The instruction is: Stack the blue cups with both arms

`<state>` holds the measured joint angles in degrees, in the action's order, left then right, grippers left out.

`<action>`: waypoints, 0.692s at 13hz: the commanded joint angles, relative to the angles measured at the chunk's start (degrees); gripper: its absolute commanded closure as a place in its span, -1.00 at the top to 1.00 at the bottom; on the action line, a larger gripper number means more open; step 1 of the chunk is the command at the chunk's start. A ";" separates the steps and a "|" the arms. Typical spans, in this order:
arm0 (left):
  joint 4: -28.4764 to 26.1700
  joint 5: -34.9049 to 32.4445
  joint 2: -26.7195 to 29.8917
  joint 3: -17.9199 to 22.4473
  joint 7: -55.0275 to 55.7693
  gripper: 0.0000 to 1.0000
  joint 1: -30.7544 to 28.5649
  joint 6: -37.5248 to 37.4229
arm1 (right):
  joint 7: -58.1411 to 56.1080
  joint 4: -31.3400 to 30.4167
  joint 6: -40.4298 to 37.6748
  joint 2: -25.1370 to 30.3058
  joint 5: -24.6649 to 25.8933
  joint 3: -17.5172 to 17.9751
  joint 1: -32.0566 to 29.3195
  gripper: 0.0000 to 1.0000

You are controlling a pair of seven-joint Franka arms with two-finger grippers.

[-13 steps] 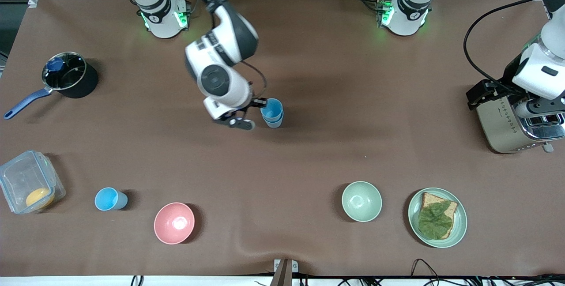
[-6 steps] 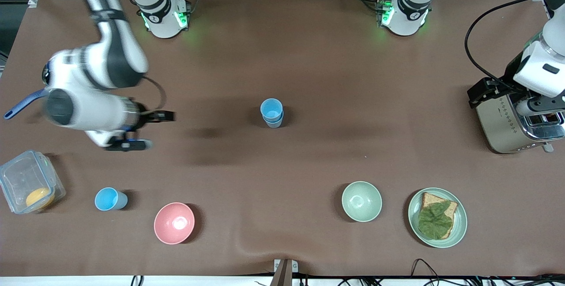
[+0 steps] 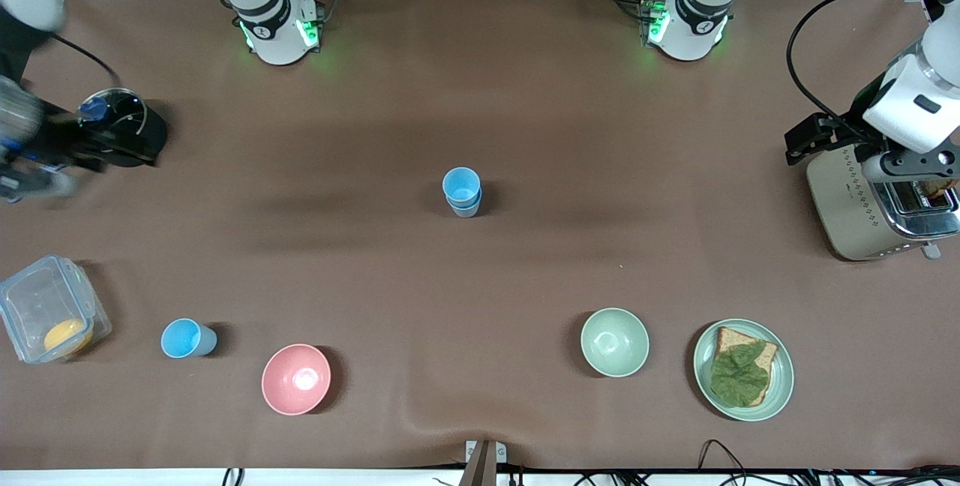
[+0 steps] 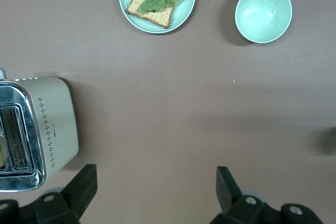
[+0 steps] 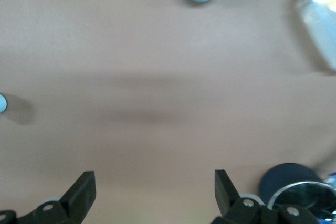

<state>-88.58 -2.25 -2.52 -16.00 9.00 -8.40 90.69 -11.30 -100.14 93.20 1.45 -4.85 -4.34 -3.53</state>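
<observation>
Blur hides your right gripper (image 3: 82,142) over the pot (image 3: 127,126); wrist views show both grippers' jaws apart, left gripper (image 4: 152,192) beside the toaster (image 4: 37,129).

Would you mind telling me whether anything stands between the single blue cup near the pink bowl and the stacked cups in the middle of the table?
Nothing visible does. Only bare tablecloth lies between the single blue cup and the stacked cups.
</observation>
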 commanded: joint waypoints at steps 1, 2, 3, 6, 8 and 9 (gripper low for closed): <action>2.44 1.46 0.68 0.53 -1.53 1.00 -0.21 -2.53 | 0.74 3.88 -6.68 0.74 2.21 1.35 -1.04 1.00; 2.44 0.94 0.68 0.61 -1.53 1.00 -0.21 -2.53 | 3.01 5.73 -8.63 0.66 2.39 1.88 -0.95 1.00; 2.53 0.93 0.59 0.62 -1.53 1.00 -0.21 -2.53 | 5.82 7.57 -9.95 0.31 3.26 3.45 -0.86 1.00; 2.62 0.76 0.50 0.79 -1.53 1.00 -0.21 -2.62 | 7.08 10.05 -11.19 -0.13 6.44 7.15 -1.13 1.00; 2.62 0.75 0.50 0.79 -1.44 1.00 -0.21 -2.71 | 6.82 10.31 -10.84 -0.31 5.82 7.07 -1.13 1.00; 2.53 0.67 0.50 0.70 -1.44 1.00 -0.21 -2.71 | 6.73 10.66 -10.93 -0.31 5.65 7.15 -1.21 1.00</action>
